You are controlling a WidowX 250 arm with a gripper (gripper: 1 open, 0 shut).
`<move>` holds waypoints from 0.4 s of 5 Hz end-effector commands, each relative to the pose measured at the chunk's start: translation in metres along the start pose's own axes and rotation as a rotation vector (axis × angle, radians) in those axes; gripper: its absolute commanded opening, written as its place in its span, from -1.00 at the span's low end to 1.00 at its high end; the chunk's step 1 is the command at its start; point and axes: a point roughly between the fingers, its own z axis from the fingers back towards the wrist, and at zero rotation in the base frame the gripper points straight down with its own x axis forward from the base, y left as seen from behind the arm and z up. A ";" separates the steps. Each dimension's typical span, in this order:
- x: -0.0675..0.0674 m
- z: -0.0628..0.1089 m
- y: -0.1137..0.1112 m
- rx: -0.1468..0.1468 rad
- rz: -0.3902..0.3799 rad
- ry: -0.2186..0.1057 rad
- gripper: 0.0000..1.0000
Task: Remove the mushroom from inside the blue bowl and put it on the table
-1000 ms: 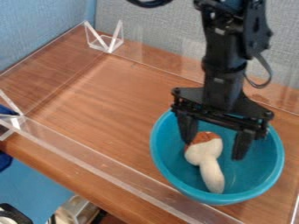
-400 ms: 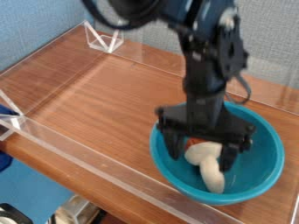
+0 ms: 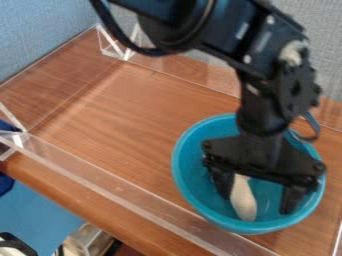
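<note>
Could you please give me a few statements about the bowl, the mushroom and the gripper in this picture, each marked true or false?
1. The mushroom lies inside the blue bowl. True.
2. The gripper is shut on the mushroom. False: its jaws stand open, one finger on either side of the mushroom.
3. The bowl stands at the far left end of the table. False: it sits toward the near right.
4. The gripper points down into the bowl. True.
5. The mushroom already rests on the wood. False: it is in the bowl.
</note>
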 end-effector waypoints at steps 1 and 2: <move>0.011 0.010 -0.002 -0.024 0.031 -0.050 1.00; 0.013 0.003 0.003 -0.022 0.055 -0.051 1.00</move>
